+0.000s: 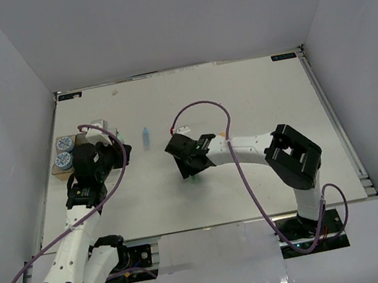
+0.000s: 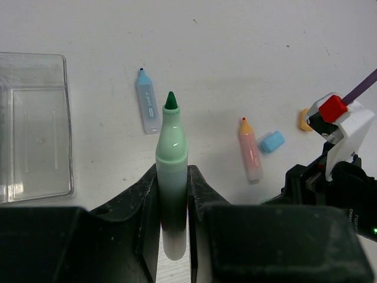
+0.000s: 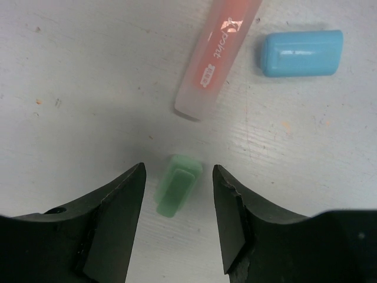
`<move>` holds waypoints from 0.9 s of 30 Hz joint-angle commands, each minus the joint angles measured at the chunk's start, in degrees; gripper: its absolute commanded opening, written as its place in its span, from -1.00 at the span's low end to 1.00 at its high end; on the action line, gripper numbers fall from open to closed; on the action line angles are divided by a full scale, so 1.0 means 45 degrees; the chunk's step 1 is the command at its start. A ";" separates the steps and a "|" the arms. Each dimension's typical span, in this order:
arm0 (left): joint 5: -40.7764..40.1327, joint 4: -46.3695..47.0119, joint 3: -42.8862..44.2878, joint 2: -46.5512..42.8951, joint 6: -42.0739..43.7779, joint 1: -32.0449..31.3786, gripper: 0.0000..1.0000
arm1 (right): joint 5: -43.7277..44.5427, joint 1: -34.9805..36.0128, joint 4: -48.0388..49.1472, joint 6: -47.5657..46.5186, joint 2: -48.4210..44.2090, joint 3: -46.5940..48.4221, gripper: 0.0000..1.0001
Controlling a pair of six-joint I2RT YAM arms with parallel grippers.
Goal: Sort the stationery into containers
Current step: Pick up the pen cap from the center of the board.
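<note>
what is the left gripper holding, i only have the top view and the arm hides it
observer: the left gripper is shut on a green marker, uncapped, tip pointing away from the wrist.
operator: and whats under the right gripper
observer: a green cap lies on the table between the open jaws of the right gripper, touching neither.
operator: anything close to it
observer: a pink marker and a blue cap lie just beyond it, apart from it.
</note>
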 commanded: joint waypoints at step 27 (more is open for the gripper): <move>0.0543 0.0323 -0.0024 -0.0268 -0.0009 0.0047 -0.92 | -0.0502 -0.0162 -0.0654 0.1181 0.1130 0.0378 -0.31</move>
